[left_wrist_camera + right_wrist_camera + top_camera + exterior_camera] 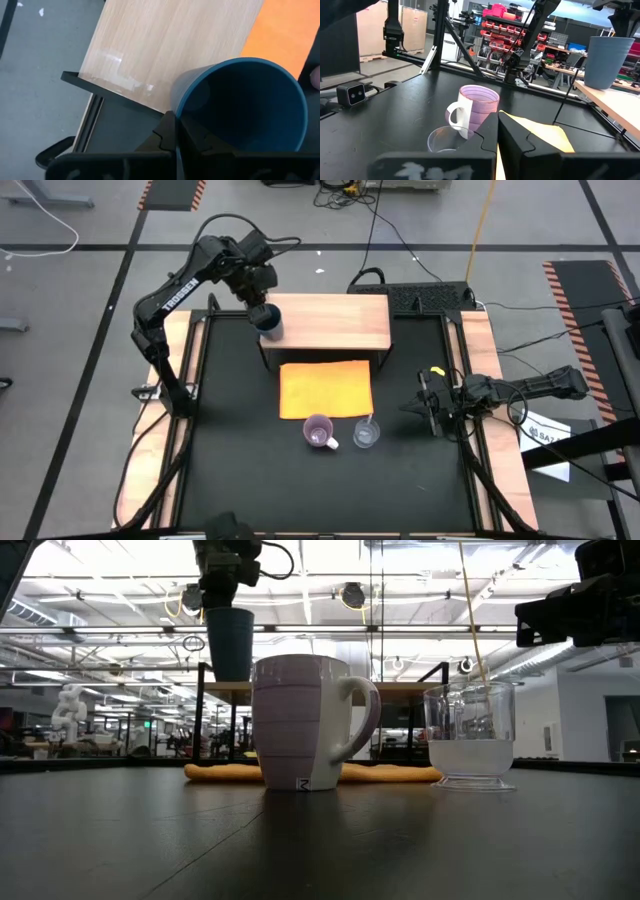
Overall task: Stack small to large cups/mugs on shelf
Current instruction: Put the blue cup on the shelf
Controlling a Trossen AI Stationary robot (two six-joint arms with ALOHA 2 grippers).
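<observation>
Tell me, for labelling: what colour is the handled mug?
Lilac mug, white inside its handle; the low view shows it best.

The dark blue tumbler [268,320] hangs upright over the left end of the light wooden shelf [335,320], at its front edge. The lilac mug [319,431] and clear cup [366,434] stand upright, side by side, on the black table, just before the orange sheet's front edge.

Left arm reaches forward, fingers [170,132] pinched together; right arm rests low, fingers [497,132] closed.
</observation>
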